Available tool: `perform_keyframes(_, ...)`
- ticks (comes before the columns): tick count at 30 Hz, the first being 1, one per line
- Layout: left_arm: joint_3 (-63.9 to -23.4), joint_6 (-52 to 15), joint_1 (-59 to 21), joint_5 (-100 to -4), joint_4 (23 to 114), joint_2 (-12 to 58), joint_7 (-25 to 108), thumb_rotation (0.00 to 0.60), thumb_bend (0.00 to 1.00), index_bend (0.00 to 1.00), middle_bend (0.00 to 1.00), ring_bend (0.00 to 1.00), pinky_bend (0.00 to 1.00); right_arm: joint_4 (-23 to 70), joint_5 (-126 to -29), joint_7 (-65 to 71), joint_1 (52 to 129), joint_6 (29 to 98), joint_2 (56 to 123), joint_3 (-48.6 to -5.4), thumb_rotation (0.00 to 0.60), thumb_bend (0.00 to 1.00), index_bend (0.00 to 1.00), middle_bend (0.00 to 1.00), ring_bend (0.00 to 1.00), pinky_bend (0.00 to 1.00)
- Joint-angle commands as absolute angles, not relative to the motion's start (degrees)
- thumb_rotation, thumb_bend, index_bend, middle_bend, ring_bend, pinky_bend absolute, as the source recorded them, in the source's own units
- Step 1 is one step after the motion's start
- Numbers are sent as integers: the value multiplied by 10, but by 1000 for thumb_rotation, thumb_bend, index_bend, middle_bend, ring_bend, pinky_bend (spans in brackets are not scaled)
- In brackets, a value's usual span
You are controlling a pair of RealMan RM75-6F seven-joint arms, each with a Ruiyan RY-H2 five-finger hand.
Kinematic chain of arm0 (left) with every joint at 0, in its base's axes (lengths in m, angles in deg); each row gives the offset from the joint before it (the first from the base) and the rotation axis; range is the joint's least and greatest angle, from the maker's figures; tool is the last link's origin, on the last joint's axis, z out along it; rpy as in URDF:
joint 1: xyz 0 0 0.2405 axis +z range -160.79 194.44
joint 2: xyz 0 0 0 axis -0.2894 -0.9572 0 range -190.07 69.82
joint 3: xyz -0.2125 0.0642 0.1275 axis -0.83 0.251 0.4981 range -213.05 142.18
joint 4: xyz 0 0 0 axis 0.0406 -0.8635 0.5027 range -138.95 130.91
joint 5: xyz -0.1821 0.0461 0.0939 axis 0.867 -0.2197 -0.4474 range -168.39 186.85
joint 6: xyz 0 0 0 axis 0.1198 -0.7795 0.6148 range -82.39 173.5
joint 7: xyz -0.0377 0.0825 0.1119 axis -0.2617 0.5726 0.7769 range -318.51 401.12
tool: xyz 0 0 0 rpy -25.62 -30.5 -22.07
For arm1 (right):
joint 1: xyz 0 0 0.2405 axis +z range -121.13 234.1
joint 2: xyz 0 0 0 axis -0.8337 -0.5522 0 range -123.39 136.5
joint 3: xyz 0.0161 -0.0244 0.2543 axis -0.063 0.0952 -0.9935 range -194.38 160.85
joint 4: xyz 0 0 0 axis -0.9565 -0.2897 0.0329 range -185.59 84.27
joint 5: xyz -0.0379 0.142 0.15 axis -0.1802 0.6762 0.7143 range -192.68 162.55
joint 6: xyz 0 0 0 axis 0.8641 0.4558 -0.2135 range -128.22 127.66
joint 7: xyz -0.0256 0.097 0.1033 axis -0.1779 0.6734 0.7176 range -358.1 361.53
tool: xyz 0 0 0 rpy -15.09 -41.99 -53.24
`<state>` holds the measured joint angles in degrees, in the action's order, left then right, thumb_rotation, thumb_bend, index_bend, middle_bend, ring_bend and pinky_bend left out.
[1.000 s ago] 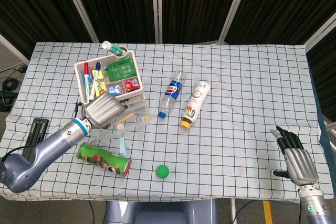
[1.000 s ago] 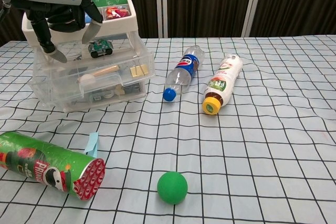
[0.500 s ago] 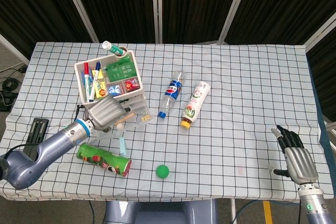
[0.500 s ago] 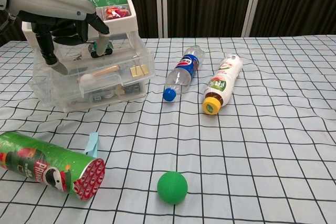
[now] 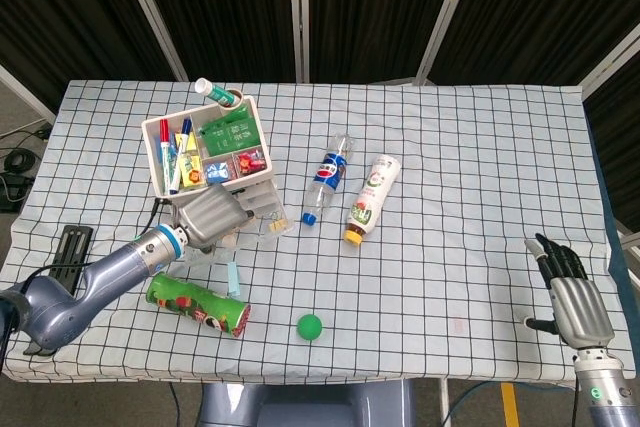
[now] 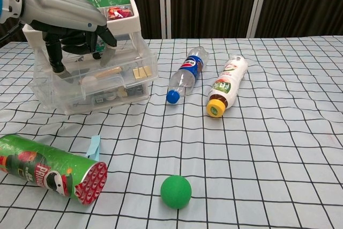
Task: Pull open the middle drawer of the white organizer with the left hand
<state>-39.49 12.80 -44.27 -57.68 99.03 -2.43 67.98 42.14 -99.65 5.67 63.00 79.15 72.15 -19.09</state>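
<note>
The white organizer (image 5: 248,127) stands at the table's back left, its top tray full of pens and packets above clear drawers. The middle drawer (image 6: 126,73) holds a wooden stick and binder clips, and its front juts out far. My left hand (image 6: 61,9) hangs over the organizer's front with fingers bent downward and apart. Its fingertips (image 6: 56,68) reach the drawer fronts, but I see no firm grip. In the head view this left hand (image 5: 210,215) covers the drawers' left front. My right hand (image 5: 578,307) lies open by the table's right front corner, holding nothing.
A Pepsi bottle (image 6: 187,73) and a white bottle with a yellow cap (image 6: 228,85) lie right of the organizer. A green snack can (image 6: 48,167), a small blue clip (image 6: 94,147) and a green ball (image 6: 176,191) lie near the front edge. A black device (image 5: 70,252) sits at the left edge.
My left hand has come down at the organizer's front, its fingers now lower against the drawers. The drawers have not moved. The right hand shifted slightly.
</note>
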Motion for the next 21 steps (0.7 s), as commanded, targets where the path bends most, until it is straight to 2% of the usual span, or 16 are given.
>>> perform_keyframes(1, -393, 132, -446, -582, 985, -21, 675, 600, 61, 430, 813, 728, 705, 420, -996, 57, 630, 792, 722, -191, 600, 45, 2, 0, 0, 0)
perform_keyframes(21, -379, 141, -454, -616, 957, 0, 648, 600, 61, 461, 814, 728, 705, 414, -990, 54, 630, 792, 726, -196, 600, 44, 2, 0, 0, 0)
